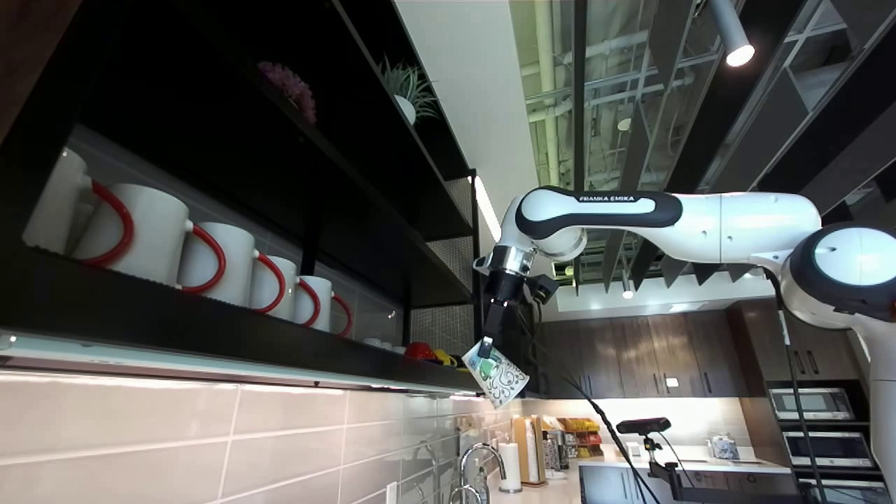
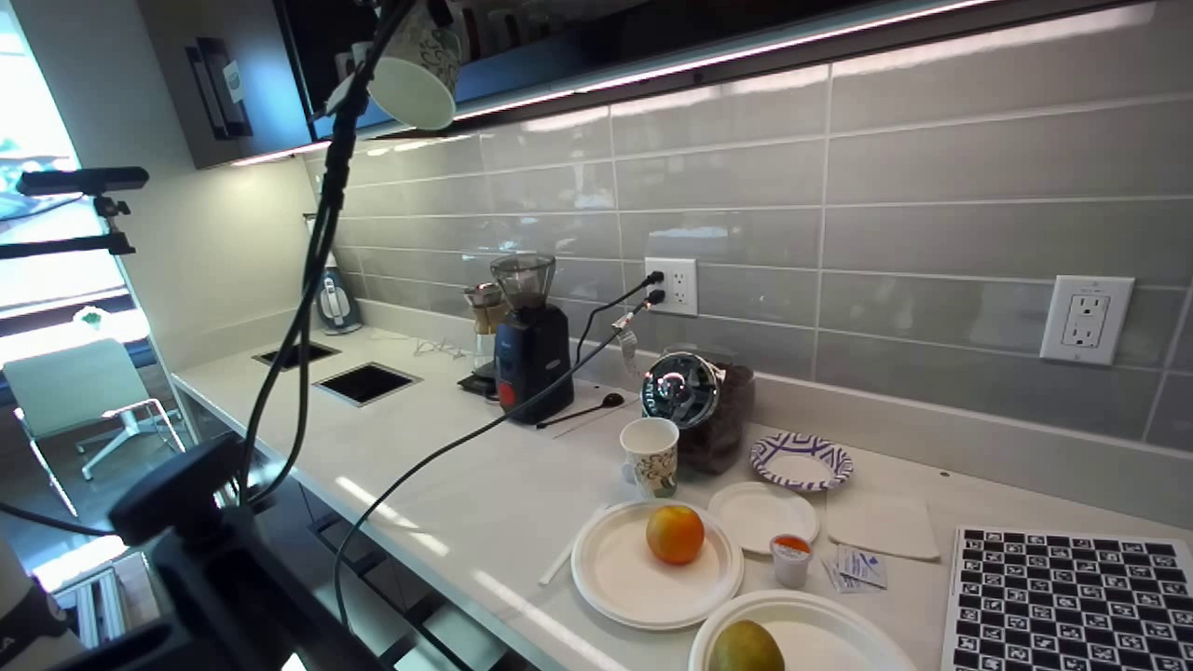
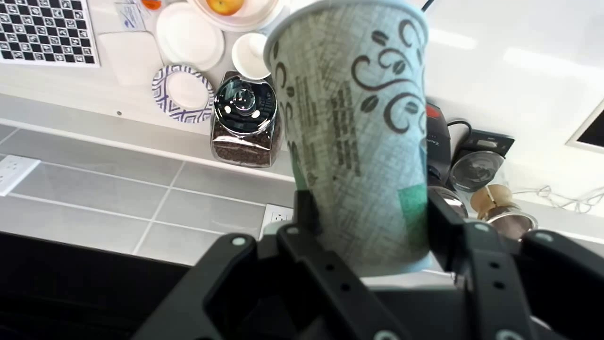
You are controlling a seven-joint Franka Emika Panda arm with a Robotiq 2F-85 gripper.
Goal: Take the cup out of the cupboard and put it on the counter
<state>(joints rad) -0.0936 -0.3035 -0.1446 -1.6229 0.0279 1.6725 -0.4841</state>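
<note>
One patterned paper cup (image 1: pixel 500 376) hangs tilted from the gripper (image 1: pixel 486 346) in an exterior view, and we see it near but outside the cupboard (image 1: pixel 280 344), where red-handled white mugs (image 1: pixel 238 262) stand in a row. In an exterior view we find its mouth angled downward, well above the counter (image 2: pixel 522 494). In the wrist view we see the fingers (image 3: pixel 306 212) pinching the cup from both sides, close to its base.

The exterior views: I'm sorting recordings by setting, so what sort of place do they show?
A kitchen, probably a shared office one: it has a row of red-handled white mugs, stacked microwaves, and a coffee grinder on the counter.
</note>
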